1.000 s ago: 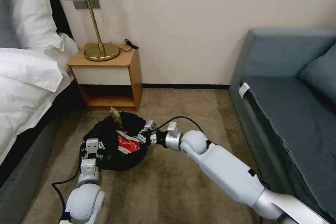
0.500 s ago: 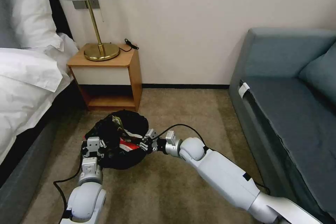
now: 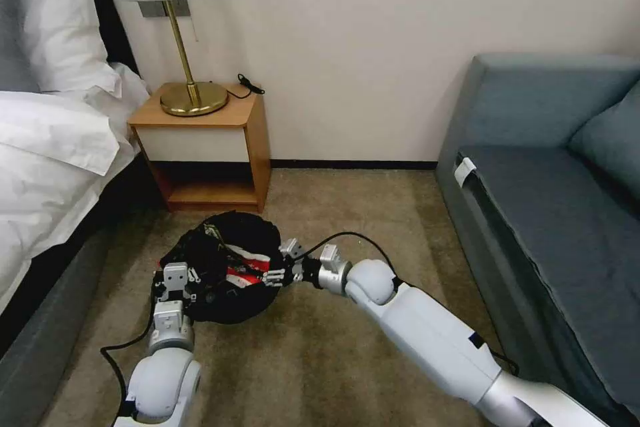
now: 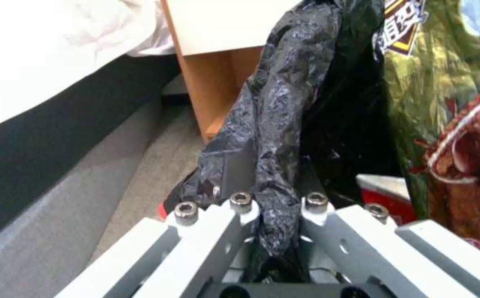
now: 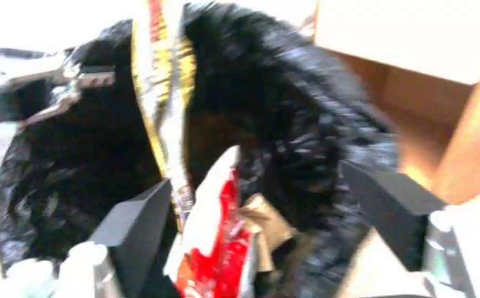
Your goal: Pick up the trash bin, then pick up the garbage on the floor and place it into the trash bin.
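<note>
Pinching a fold of crinkly black plastic, the jaws of the left gripper (image 4: 273,215) are seen closed on the liner at the near rim of the small round trash bin (image 3: 227,267), which is held tilted low over the brown carpeted floor (image 3: 347,347). The jaws of the right gripper (image 3: 279,271) are spread apart at the bin's mouth on its right side, with nothing held between them; in the right wrist view the two dark fingers (image 5: 135,219) are set wide on either side of a crushed red-and-white packet (image 5: 218,240) that lies inside the black bag. Beside the packet a shiny yellowish snack wrapper (image 4: 449,124) is seen standing up inside the bin, and a scrap of crumpled brown paper (image 5: 264,221) is tucked just behind the packet. In the head view the red and white of the packet is glimpsed in the bin's opening between the two grippers. The bin is placed in front of a wooden bedside cabinet (image 3: 207,140), on which a brass-based lamp with a pale shade (image 3: 180,33) is stood. A bed with white linen (image 3: 53,147) is found to the left, and a blue-grey sofa (image 3: 553,200) to the right.
</note>
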{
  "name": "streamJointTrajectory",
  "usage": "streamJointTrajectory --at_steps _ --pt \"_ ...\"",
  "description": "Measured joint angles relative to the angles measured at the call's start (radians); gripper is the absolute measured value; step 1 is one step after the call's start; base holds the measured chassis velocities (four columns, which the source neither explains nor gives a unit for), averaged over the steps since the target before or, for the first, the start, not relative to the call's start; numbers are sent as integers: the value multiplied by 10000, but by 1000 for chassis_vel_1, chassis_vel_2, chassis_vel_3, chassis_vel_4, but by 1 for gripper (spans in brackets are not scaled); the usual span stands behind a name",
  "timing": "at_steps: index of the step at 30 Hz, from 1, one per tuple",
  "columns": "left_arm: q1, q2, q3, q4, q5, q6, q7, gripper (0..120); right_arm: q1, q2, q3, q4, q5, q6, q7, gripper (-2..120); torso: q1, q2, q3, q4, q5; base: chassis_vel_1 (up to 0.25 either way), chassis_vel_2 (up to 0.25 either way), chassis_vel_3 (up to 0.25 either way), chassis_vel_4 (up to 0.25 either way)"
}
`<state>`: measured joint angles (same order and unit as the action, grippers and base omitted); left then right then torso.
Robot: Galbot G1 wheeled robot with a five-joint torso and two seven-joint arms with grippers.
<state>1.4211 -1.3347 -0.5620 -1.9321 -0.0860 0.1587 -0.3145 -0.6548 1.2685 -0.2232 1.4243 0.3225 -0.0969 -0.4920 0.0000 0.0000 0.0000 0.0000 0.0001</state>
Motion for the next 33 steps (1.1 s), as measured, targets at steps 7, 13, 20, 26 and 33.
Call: streamJointTrajectory --at_steps 7,13,20,26,33 --pt "8 -255 -97 -36 -1010 31 -331 0 -540 -126 1403 675 159 -7 25 100 0 0 -1 0 0 0 0 0 0" --pt "-116 -544 -195 -31 -2049 175 -817 0 -956 -158 2374 926 326 -3 39 100 0 0 0 0 0 0 0 0 0" --pt "-623 -876 -539 54 -3755 652 -1941 0 -1858 -412 3555 1397 517 -5 -29 100 0 0 -1 -2 0 0 0 0 0" --pt "-1267 -822 -775 206 -5086 1087 -2989 0 -2312 -437 4050 1645 477 -4 -130 100 0 0 0 0 1 0 0 0 0" --pt "-2038 -753 -876 658 -6626 1305 -3741 0 -2291 -283 4709 1643 350 -6 -126 100 0 0 0 2 1 0 0 0 0"
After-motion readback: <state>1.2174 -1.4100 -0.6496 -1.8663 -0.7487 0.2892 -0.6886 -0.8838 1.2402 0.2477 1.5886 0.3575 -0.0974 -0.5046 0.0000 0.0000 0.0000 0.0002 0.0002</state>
